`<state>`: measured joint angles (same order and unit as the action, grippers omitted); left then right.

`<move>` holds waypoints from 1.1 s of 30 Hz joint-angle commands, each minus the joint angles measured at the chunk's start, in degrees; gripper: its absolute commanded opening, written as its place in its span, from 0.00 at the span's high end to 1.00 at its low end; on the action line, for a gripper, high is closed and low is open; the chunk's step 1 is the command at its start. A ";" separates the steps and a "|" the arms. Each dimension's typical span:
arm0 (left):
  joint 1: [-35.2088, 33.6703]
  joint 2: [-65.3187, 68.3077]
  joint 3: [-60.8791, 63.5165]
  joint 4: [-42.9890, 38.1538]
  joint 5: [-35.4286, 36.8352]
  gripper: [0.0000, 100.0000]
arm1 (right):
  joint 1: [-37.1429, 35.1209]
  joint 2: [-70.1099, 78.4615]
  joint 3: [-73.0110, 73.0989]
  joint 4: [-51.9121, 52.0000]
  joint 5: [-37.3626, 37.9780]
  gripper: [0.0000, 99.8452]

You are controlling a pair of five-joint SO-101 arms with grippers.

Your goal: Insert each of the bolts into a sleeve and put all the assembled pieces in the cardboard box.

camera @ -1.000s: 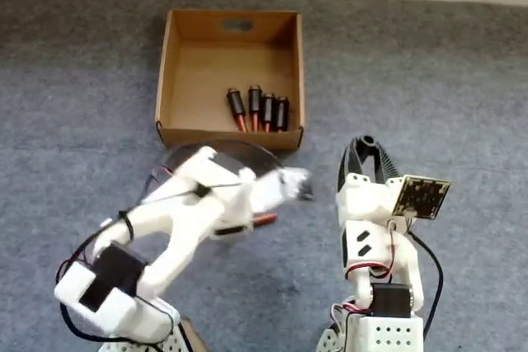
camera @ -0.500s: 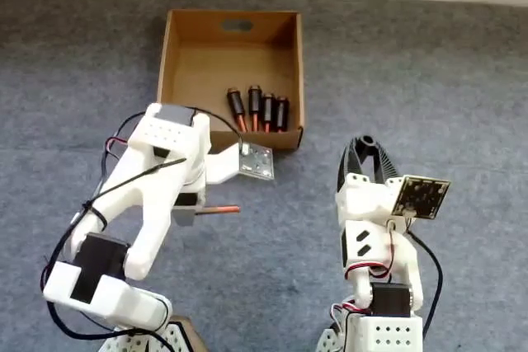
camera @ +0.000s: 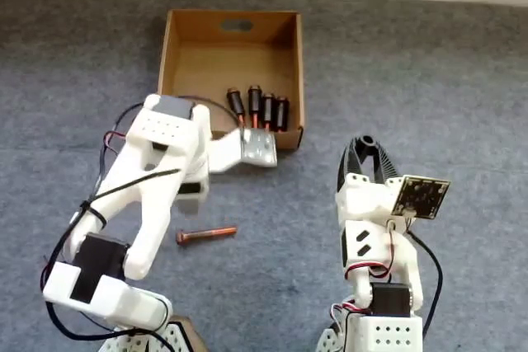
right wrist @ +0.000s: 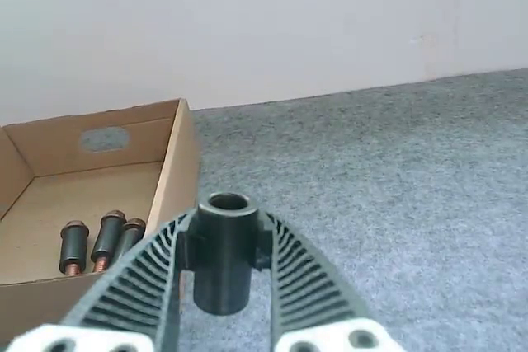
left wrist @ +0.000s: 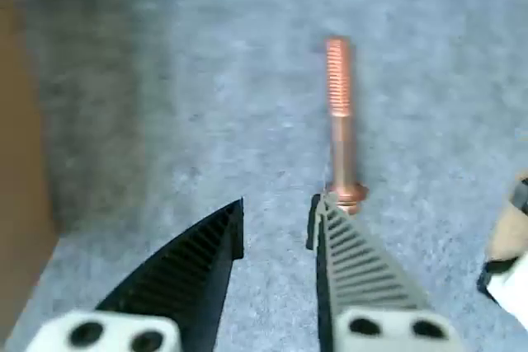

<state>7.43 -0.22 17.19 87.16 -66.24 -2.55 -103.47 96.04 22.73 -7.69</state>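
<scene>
A copper bolt (camera: pixel 206 234) lies loose on the grey carpet between the two arms. In the left wrist view the bolt (left wrist: pixel 340 121) is on the carpet just past one fingertip of my left gripper (left wrist: pixel 276 212), which is open and holds nothing. My right gripper (right wrist: pixel 227 228) is shut on a black sleeve (right wrist: pixel 224 253), held upright with its bore facing up. In the high view the right gripper (camera: pixel 365 158) is right of the box's near corner. The cardboard box (camera: pixel 169 63) holds several assembled pieces (camera: pixel 260 109) near its front right corner.
The left arm's white body (camera: pixel 157 179) hangs over the carpet just in front of the box's near wall. The box's side wall (right wrist: pixel 177 154) and assembled pieces (right wrist: pixel 103 241) lie beyond the right gripper. Grey carpet stretches to the right of the box.
The left arm rose a little, and its gripper let go of the bolt, which now lies on the carpet. The right arm has kept still with the sleeve.
</scene>
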 commanded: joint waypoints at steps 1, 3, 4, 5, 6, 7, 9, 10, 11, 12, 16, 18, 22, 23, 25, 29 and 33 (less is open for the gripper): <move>-0.13 -0.92 -5.49 0.44 9.85 0.86 | 0.40 -0.84 6.37 0.40 -0.35 0.99; 1.89 -0.92 -5.85 3.96 19.52 0.87 | 0.40 -0.84 6.37 0.40 -0.35 0.99; 3.21 -0.75 -5.41 6.51 25.32 0.87 | 0.40 -0.84 6.37 0.40 -0.35 0.99; 4.62 -0.48 -4.44 8.70 31.74 0.87 | 0.40 -0.84 6.37 0.40 -0.35 0.99; 6.11 -0.40 -3.21 10.29 38.07 0.87 | 0.31 -0.84 6.37 0.40 -0.35 0.99; 7.52 -0.31 -1.45 10.37 44.75 0.87 | 0.31 -0.84 6.37 0.40 -0.35 0.99; 9.45 -0.31 2.51 9.41 56.79 0.87 | 0.31 -0.84 6.37 0.40 -0.35 0.99; 10.07 -0.31 4.53 8.18 61.80 0.87 | 0.31 -0.84 6.37 0.40 -0.35 0.99; 10.51 -0.31 6.64 6.42 65.85 0.86 | 0.31 -0.84 6.37 0.40 -0.35 0.99; 10.86 -0.31 8.48 4.31 68.31 0.87 | 0.31 -0.84 6.37 0.40 -0.35 0.99; 10.51 -0.31 14.46 -5.80 69.54 0.87 | 0.31 -0.84 6.37 0.40 -0.35 0.99; 9.63 -0.40 16.57 -9.58 69.63 0.89 | 0.31 -0.84 6.37 0.40 -0.35 0.99; 6.29 -0.31 20.53 -16.97 69.80 0.93 | 0.31 -0.84 6.37 0.40 -0.35 0.99; 4.88 -0.31 21.23 -18.81 69.80 0.93 | 0.31 -0.84 6.37 0.40 -0.35 0.99; 1.36 -0.31 21.67 -22.24 69.89 0.93 | 0.31 -0.84 6.37 0.40 -0.35 0.99; -1.54 -0.75 21.67 -26.02 69.98 0.93 | 0.31 -0.84 6.37 0.40 -0.35 0.99; -1.10 -0.84 19.65 -25.93 70.07 0.93 | 0.31 -0.84 6.37 0.40 -0.35 0.99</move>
<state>6.73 -0.48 38.81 61.76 3.47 -2.55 -103.47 96.04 22.73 -7.69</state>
